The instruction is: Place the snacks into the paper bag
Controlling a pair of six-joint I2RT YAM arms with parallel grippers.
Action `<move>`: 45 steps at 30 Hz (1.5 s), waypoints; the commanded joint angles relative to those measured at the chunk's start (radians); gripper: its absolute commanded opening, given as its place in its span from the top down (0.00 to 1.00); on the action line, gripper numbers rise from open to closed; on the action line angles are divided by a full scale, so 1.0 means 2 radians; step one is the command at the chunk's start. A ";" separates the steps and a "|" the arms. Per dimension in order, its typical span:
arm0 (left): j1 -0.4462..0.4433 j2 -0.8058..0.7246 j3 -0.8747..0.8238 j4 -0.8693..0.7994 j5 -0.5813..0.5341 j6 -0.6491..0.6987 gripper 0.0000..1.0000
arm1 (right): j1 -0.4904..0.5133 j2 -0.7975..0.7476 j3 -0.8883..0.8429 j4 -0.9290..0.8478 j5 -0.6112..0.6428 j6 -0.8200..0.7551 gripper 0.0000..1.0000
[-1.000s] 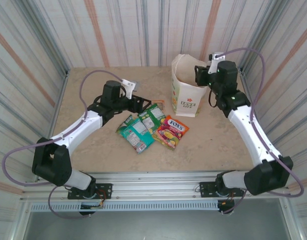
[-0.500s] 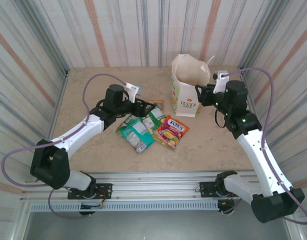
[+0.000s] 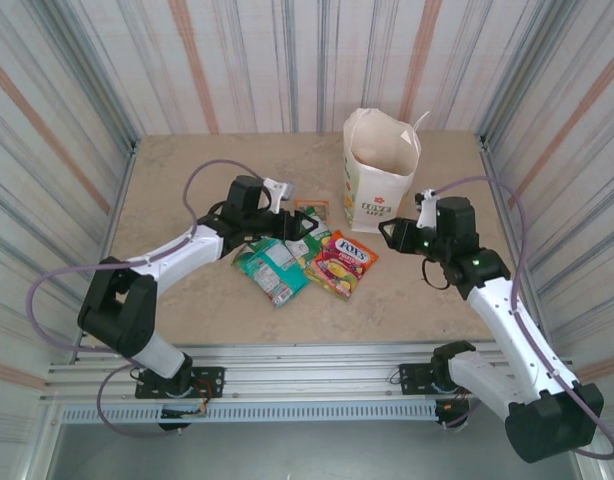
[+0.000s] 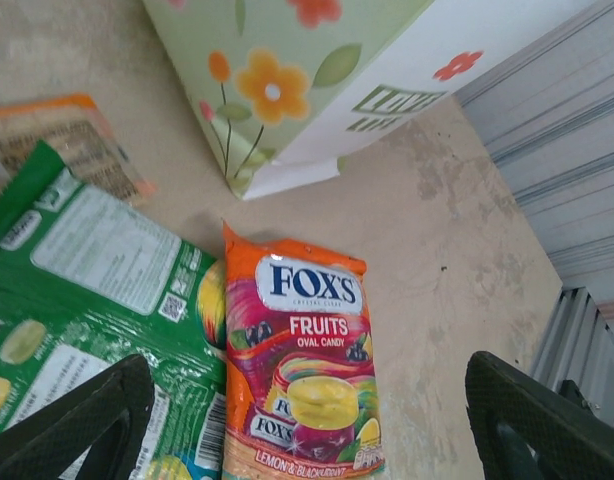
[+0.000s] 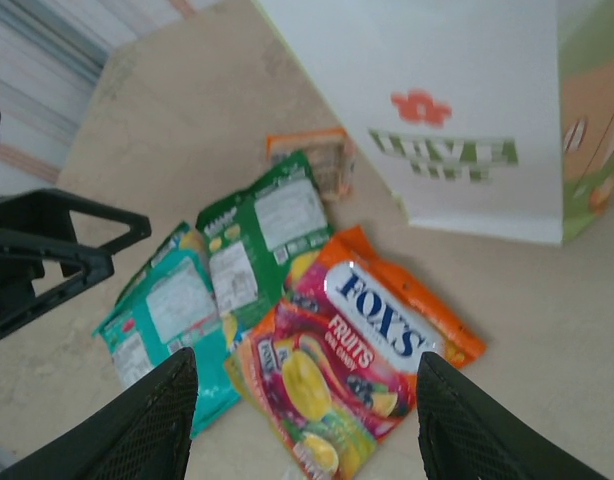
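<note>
The Fox's packet [image 3: 340, 263] lay flat on the table [image 3: 187, 175] just in front of the paper bag [image 3: 380, 170]. Its long axis ran near-left to far-right, logo end towards the bag. The left gripper [image 3: 301, 228], jaws wide and empty, hung over the green packet [image 3: 309, 238] just beside it, with the Fox's packet lengthwise between its fingers [image 4: 107, 400]; the right gripper [image 3: 387, 236], part open and empty, stood near on the other side, and the left looked the nearer.

table [image 3: 187, 180]: beige, mottled | on it: upright paper bag [image 3: 379, 185], snacks [image 3: 287, 258] clustered beside
</note>
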 commanded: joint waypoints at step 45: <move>-0.026 0.145 0.053 -0.074 0.055 -0.012 0.30 | 0.022 0.160 -0.161 0.160 -0.088 0.208 0.39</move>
